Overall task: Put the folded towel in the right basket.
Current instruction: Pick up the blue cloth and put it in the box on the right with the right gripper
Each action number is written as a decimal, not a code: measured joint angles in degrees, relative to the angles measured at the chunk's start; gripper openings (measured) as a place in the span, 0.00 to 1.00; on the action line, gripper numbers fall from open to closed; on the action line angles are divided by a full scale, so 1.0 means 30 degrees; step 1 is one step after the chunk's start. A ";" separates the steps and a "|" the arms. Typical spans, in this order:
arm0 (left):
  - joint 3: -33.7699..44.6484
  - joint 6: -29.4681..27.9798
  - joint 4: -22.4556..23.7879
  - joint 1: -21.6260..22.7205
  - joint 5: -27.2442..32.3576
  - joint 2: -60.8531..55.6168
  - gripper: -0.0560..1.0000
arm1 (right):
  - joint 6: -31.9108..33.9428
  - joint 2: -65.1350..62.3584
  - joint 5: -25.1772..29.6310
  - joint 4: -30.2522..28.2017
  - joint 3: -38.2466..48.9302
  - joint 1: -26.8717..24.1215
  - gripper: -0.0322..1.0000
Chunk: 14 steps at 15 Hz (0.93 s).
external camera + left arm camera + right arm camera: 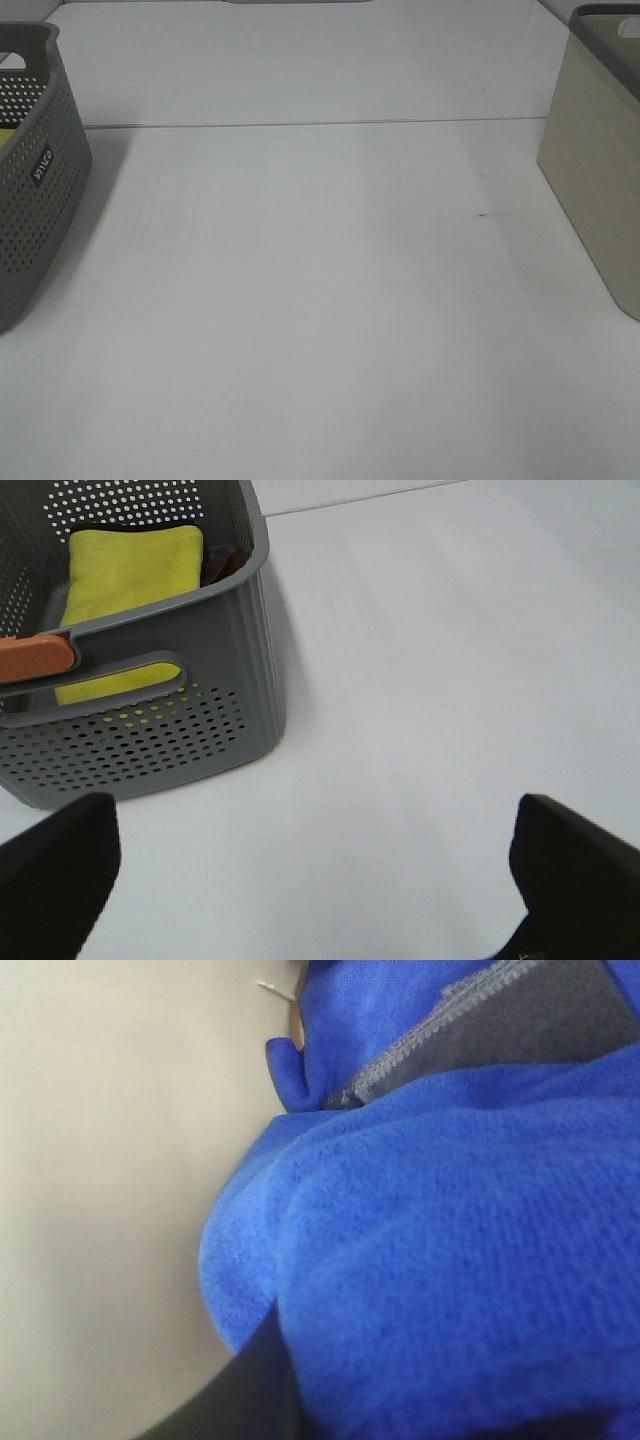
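The folded towel (450, 1260) is bright blue fleece and fills most of the right wrist view. It sits close against the beige inner wall of the right basket (110, 1180). My right gripper (330, 1425) is shut on the towel, and only one dark finger (235, 1405) shows under the cloth. The right basket (600, 170) stands at the right edge of the exterior view, with its inside hidden there. My left gripper (320, 880) is open and empty above the white table (420, 680). Neither gripper shows in the exterior view.
A grey perforated basket (35, 180) stands at the table's left edge. In the left wrist view this basket (160, 720) holds a folded yellow towel (130, 580) and has an orange handle grip (35, 658). A grey stitched cloth (520, 1020) lies behind the blue towel.
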 joint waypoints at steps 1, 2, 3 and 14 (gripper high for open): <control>0.0000 0.0000 0.0000 0.0000 0.0000 0.0000 0.99 | 0.0076 0.0000 0.0172 0.0000 0.0000 0.0000 0.12; 0.0000 0.0000 0.0000 0.0000 0.0000 0.0000 0.99 | 0.0134 0.0000 0.0439 0.0000 0.0000 0.0000 0.14; 0.0000 0.0000 0.0000 0.0000 0.0000 0.0000 0.99 | 0.0420 0.0000 0.0783 0.0000 0.0000 0.0000 0.20; 0.0000 0.0000 0.0000 0.0000 0.0000 0.0000 0.99 | 0.0592 0.0000 0.1891 0.0000 0.0000 0.0000 0.75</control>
